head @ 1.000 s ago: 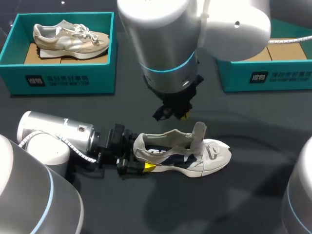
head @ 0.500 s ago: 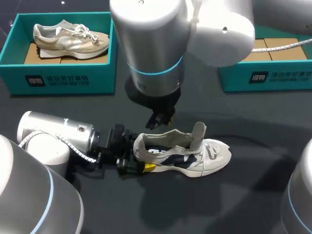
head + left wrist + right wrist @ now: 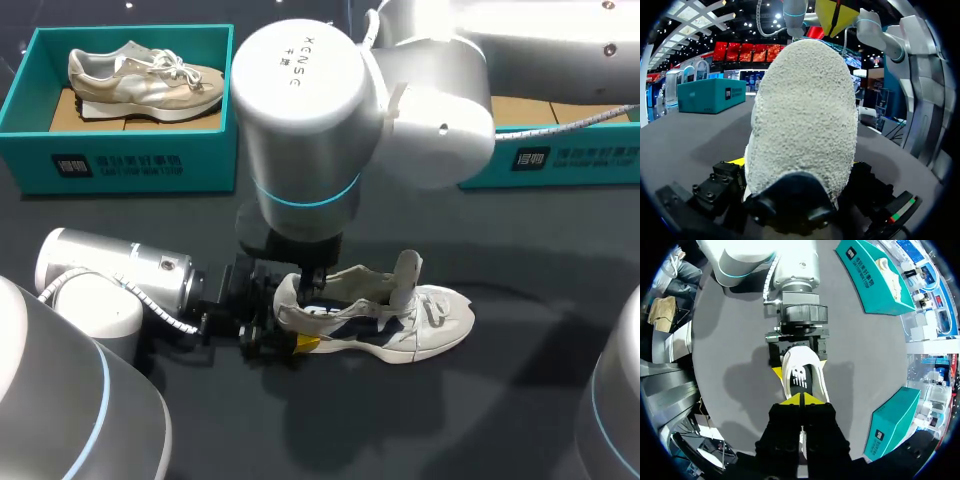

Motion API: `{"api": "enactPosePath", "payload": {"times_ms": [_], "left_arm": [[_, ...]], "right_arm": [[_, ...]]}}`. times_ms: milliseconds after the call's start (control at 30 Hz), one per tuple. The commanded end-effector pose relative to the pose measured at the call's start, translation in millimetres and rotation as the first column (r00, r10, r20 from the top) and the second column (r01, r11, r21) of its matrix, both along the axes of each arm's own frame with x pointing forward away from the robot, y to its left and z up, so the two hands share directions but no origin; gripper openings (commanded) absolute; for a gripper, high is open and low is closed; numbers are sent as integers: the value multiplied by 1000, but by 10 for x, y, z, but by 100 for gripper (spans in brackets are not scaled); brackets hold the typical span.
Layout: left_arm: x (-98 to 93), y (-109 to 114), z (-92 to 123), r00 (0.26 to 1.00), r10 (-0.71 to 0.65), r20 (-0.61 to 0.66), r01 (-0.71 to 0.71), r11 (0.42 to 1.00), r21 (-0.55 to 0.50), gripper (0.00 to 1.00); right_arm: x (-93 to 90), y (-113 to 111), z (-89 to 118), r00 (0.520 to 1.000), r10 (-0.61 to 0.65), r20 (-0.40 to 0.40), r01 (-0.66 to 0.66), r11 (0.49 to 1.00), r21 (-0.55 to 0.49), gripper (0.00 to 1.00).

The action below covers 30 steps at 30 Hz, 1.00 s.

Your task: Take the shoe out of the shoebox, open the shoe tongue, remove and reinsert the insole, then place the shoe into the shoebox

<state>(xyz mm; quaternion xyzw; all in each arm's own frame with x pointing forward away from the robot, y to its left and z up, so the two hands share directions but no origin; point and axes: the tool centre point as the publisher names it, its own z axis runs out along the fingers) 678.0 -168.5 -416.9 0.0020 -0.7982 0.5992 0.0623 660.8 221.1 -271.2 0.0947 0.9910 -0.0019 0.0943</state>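
Observation:
A white and navy shoe stands upright on the dark table, its tongue lifted. My left gripper lies low behind the heel, its yellow-tipped fingers pressed on both sides of it. In the left wrist view the heel fills the space between the fingers. From above, the left gripper is seen clamping the heel of the shoe. My right gripper is shut and empty, pointing down at the shoe's opening near the heel; it also shows as the right gripper.
A teal shoebox holding a beige shoe stands at the back left. A second teal shoebox sits at the back right, partly hidden by my right arm. Bare table lies in front of the shoe.
My right arm has swung left and come down, bringing its shut gripper from behind the shoe to the heel opening. The left gripper and the shoe have stayed put.

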Motion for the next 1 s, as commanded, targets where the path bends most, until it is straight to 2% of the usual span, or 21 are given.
{"api": "enactPosePath", "payload": {"times_ms": [33,267,467,1000], "left_arm": [[2,-21,-15,1000,0,0,0,1000,0,0],[2,-21,-15,1000,0,0,0,1000,0,0],[2,-21,-15,1000,0,0,0,1000,0,0],[2,-21,-15,1000,0,0,0,1000,0,0]], "right_arm": [[39,-63,-67,1000,3,-10,-3,1000,19,0],[39,-63,-67,1000,3,-10,-3,1000,19,0],[106,-30,-268,999,51,-3,-51,999,-10,0],[257,-68,-780,990,118,-73,-115,992,46,0]]}}
